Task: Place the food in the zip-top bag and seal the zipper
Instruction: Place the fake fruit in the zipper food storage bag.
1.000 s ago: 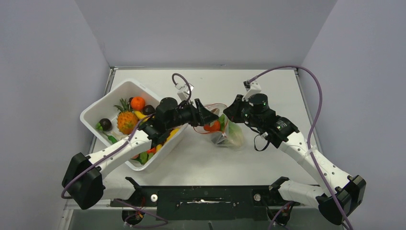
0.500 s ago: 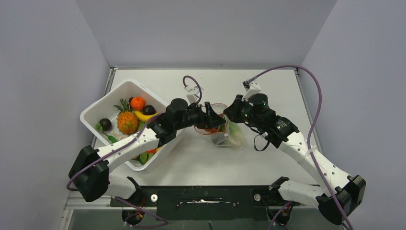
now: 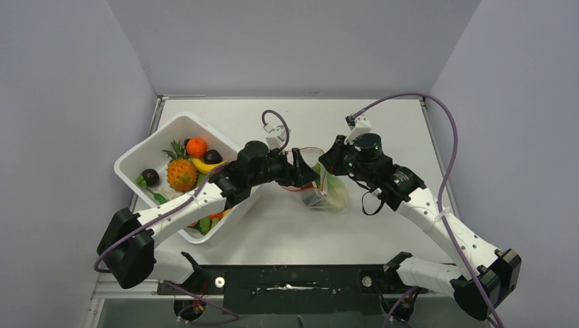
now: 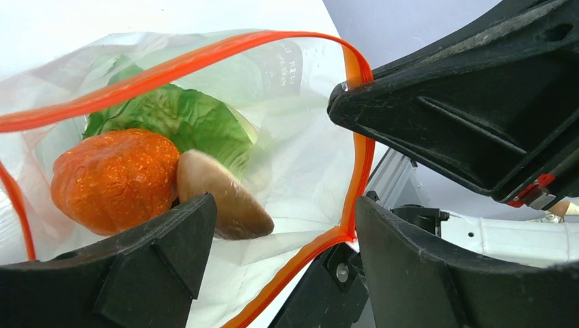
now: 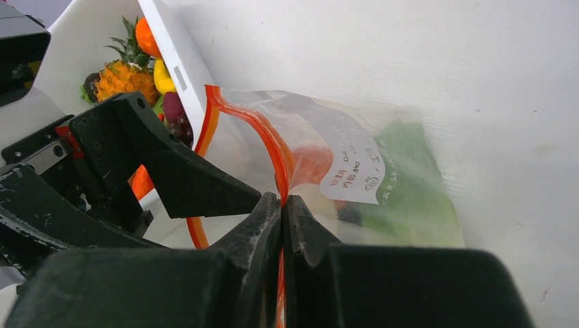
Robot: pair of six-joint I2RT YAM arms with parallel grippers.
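The zip-top bag [image 3: 332,195] lies mid-table with its mouth held open. My right gripper [image 3: 326,164] is shut on the red zipper [image 5: 266,137] at the mouth's edge, seen close in the right wrist view [image 5: 281,201]. My left gripper [image 3: 307,179] is open at the bag's mouth [image 4: 283,212]. In the left wrist view, the bag [image 4: 300,157] holds a small orange [image 4: 113,178] pumpkin, green lettuce [image 4: 184,119] and a blurred brown piece [image 4: 218,195] beside my left finger. The zipper [image 4: 171,68] rings the open mouth.
The white tub [image 3: 147,150] stands tilted at the left, under my left arm. It holds a pineapple [image 3: 181,174], an orange [image 3: 196,147], a banana [image 3: 203,165], a dark plum [image 3: 150,177] and more food. The tub's wall [image 5: 174,61] sits close to the bag.
My left gripper has moved only a little at the bag's mouth. The right gripper has kept its hold on the zipper.
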